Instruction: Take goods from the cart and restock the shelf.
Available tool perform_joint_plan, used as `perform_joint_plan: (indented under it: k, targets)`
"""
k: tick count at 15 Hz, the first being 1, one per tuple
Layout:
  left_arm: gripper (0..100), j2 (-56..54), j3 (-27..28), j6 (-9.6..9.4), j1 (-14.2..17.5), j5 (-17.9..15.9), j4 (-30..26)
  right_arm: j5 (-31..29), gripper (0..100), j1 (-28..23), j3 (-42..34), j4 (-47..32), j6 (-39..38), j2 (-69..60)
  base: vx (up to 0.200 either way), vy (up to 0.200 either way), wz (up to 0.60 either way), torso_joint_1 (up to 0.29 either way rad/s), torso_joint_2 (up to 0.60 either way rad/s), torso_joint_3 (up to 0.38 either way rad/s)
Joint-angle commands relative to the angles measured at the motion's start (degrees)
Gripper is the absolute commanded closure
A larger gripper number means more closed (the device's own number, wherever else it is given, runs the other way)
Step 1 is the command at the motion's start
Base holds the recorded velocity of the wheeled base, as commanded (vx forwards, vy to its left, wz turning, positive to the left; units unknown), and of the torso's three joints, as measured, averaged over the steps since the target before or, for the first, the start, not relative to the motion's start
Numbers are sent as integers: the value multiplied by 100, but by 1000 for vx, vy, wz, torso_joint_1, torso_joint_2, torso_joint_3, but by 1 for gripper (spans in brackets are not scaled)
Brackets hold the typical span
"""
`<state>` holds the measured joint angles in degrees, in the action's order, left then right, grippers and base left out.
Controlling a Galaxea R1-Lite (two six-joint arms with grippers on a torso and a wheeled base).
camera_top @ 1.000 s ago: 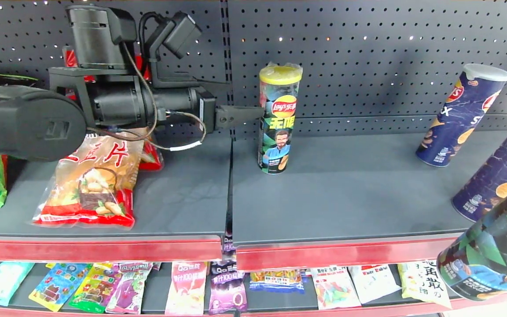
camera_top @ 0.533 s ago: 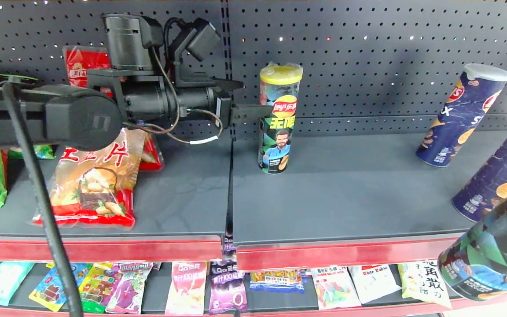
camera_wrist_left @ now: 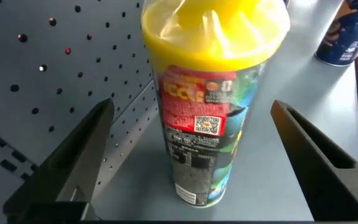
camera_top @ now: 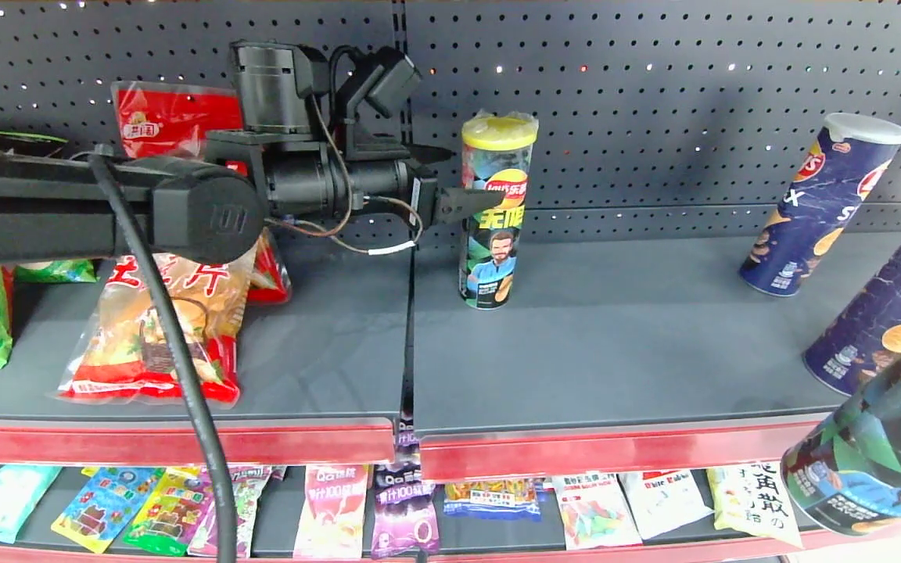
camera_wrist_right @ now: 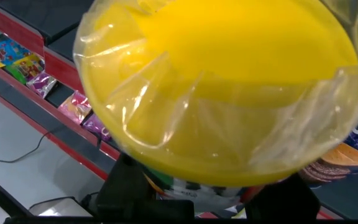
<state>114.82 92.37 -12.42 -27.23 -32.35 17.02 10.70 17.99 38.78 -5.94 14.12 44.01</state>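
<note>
In the head view, the left gripper [camera_top: 466, 176] is reaching in from the left end of the shelf [camera_top: 615, 344]. Its jaws are lying spread on either side of the yellow-lidded can [camera_top: 496, 211]. That can is standing upright near the shelf's back edge, just right of the middle seam. Two blue cans [camera_top: 818, 207] are leaning at the right end. A second can [camera_top: 873, 461] is hanging in front of the shelf's front right corner.

Compared with a second ago, the left arm has been sliding rightward, and its near finger is now overlapping the can's front instead of only meeting its side. The red bag [camera_top: 173, 117] at the back edge is showing again. Neither can has shifted.

In the left wrist view, the left gripper [camera_wrist_left: 192, 104] is framing the yellow-lidded can [camera_wrist_left: 201, 143], with clear gaps on both sides and neither finger touching.

In the right wrist view, the right gripper [camera_wrist_right: 213, 196] is apparently pinching the second can [camera_wrist_right: 216, 93] below its wrapped lid.

The likely risk is tipping. The can is tall and narrow, so an off-centre closing or further sideways push could be knocking it over. The loose film on the lid could also be snagging a finger.
</note>
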Motion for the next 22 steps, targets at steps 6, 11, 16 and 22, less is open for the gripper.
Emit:
perform_joint_plan:
  k: [6,11,16,22]
  targets:
    - [0,541,572,-6,-177,1,-6,2,100,-15,-46,5,3,-50,0,0,0,0,0,0]
    - [0,594,607,3,-256,27,-6,2,100,-15,-55,5,-5,-50,0,0,0,0,0,0]
    - [100,611,642,3,-274,89,12,2,100,-15,-55,5,3,-50,0,0,0,0,0,0]
    - [100,-566,-694,214,-230,-588,-6,2,100,-15,-55,5,3,-41,0,0,0,0,0,0]
